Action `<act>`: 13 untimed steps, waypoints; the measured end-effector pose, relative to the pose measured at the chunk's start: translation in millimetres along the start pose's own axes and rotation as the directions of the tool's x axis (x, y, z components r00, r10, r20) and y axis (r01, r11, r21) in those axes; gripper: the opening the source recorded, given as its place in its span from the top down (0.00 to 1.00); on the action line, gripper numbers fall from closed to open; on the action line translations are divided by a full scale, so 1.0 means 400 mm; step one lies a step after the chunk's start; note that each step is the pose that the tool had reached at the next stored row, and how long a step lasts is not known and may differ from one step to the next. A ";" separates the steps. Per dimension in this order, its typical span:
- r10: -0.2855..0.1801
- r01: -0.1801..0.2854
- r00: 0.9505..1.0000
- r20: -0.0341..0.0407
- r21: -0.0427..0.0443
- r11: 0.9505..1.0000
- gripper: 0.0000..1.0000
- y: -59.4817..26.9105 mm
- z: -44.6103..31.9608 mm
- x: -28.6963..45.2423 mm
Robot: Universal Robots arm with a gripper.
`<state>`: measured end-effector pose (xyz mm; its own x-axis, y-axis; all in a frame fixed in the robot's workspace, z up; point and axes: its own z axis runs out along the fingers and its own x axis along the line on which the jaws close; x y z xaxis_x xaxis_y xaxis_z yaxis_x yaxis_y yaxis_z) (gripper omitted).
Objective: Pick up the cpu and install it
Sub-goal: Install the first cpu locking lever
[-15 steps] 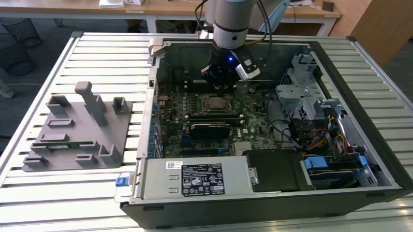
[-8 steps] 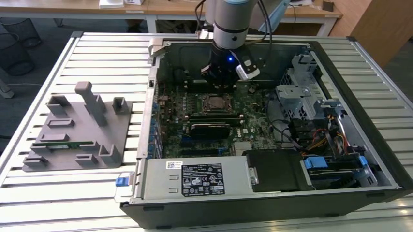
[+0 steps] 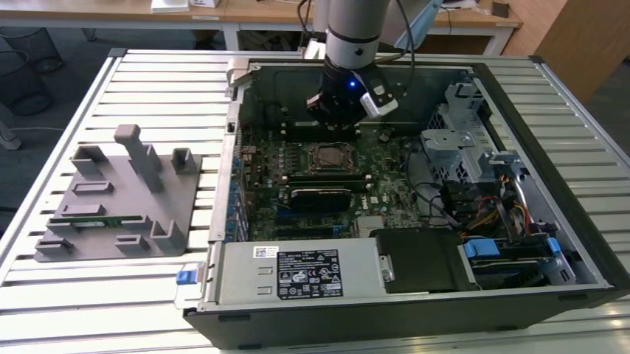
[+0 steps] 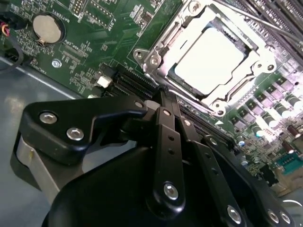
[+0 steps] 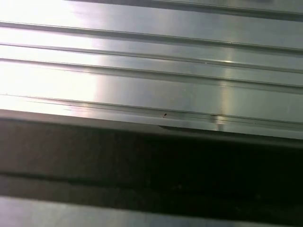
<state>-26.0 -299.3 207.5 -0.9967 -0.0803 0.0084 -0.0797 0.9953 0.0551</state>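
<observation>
The cpu (image 4: pixel 213 56) lies flat in the motherboard socket (image 3: pixel 328 157), its silver top plate glaring bright inside the metal socket frame. My gripper (image 4: pixel 164 97) hangs just beside the socket, above the green board, with its black fingers (image 4: pixel 161 123) pressed together and nothing between them. In the exterior view the gripper (image 3: pixel 338 127) reaches down into the open computer case (image 3: pixel 580 243), a little behind the socket.
A grey tray (image 3: pixel 118 199) with upright blocks and a green memory stick (image 3: pixel 99 219) sits on the slatted metal table (image 5: pixel 151 85) at the exterior view's left. The case holds a power supply (image 3: pixel 295 269), drive cage (image 3: pixel 462 140), cables and a coin battery (image 4: pixel 47 27).
</observation>
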 end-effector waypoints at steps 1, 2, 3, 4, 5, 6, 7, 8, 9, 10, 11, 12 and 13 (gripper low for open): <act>0.000 0.000 1.000 0.000 0.000 1.000 0.89 -0.003 0.000 0.000; 0.000 0.000 1.000 0.000 0.000 1.000 0.89 -0.006 0.000 0.001; 0.000 0.000 1.000 0.000 0.000 1.000 0.89 -0.008 0.000 0.001; 0.000 0.000 1.000 0.000 0.000 1.000 0.89 -0.011 0.001 0.001; 0.000 0.000 1.000 0.000 0.000 1.000 0.89 -0.013 0.001 0.001; 0.000 0.000 1.000 0.000 0.000 1.000 0.89 -0.015 0.001 0.001; 0.000 0.000 1.000 0.000 0.000 1.000 0.89 -0.016 0.001 0.001; 0.000 0.000 1.000 0.000 0.000 1.000 0.89 -0.017 0.001 0.001; 0.000 0.000 1.000 0.000 0.000 1.000 0.89 -0.018 0.002 0.001; 0.000 0.000 1.000 0.000 0.000 1.000 0.89 -0.018 0.002 0.001; 0.000 0.000 1.000 0.000 0.000 1.000 0.89 -0.019 0.002 0.001; 0.000 0.000 1.000 0.000 0.000 1.000 0.89 -0.019 0.002 0.001; 0.000 0.000 1.000 0.000 0.000 1.000 0.89 -0.020 0.002 0.002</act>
<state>-25.9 -307.2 206.3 -0.9968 -0.0800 0.0085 -0.0794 0.9953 0.0552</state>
